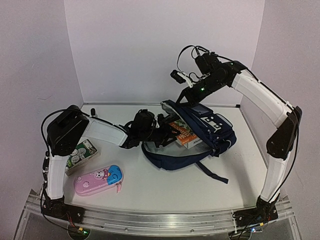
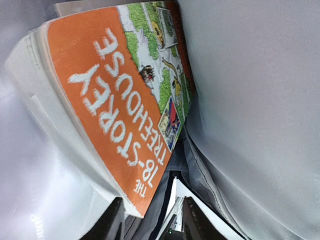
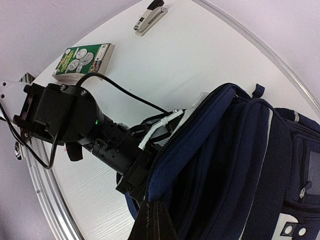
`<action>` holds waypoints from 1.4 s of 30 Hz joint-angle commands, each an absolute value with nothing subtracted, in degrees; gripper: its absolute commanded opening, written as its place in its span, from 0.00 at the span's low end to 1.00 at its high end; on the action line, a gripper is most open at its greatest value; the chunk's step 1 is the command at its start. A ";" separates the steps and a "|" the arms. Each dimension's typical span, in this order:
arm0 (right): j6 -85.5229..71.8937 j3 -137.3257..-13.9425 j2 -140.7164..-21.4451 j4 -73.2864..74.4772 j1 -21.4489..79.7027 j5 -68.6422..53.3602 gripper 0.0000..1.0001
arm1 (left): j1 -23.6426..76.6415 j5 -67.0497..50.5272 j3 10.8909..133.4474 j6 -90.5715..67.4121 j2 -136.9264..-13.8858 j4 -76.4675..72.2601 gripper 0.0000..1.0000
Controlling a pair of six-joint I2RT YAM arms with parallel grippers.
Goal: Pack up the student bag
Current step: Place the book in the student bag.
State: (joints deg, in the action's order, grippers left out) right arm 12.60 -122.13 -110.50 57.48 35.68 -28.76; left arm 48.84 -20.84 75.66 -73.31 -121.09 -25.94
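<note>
Nearest you, by the counter's (image 1: 165, 187) near-left corner, lies a pink-and-blue pencil case (image 1: 99, 179). Just past it, along the left edge, is a green book (image 1: 80, 154) whose cover print is too small to read. The student bag (image 1: 210, 127) lies beyond the counter's middle, toward the right edge: navy fabric, thin grey-white stripes, dark straps trailing toward you, its mouth gaping leftward. Your left hand (image 2: 153, 201) reaches into that mouth, fingers apart at the corner of an orange book (image 2: 110, 100) reading "THE 78-STOREY TREEHOUSE"; whether they grip it, you cannot tell. Farther back, your right hand (image 3: 149, 207), pressed together, pinches the bag's rim and holds it up. A stapler (image 3: 150, 17) sits near the far-left corner.
</note>
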 commanded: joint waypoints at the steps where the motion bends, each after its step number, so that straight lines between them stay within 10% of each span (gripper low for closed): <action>1: 13.01 -123.42 -109.08 53.79 35.96 -32.49 0.00 | 49.07 -22.37 80.98 -73.74 -124.64 -29.21 0.36; 16: 15.33 -120.04 -108.67 53.57 35.93 -30.67 0.00 | 47.55 -24.07 100.05 -67.68 -134.84 -19.18 0.40; 30: 13.37 -113.73 -111.03 50.48 30.82 -32.47 0.00 | 47.51 -7.09 73.23 -56.63 -106.32 -1.06 0.97; 42: 11.22 -101.91 -113.58 43.18 30.34 -30.51 0.00 | 41.07 16.76 52.62 -68.70 -80.41 22.58 1.00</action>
State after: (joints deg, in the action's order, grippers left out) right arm 12.35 -103.74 -111.94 47.51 30.99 -33.37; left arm 43.92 5.92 57.27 -62.85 -87.66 11.41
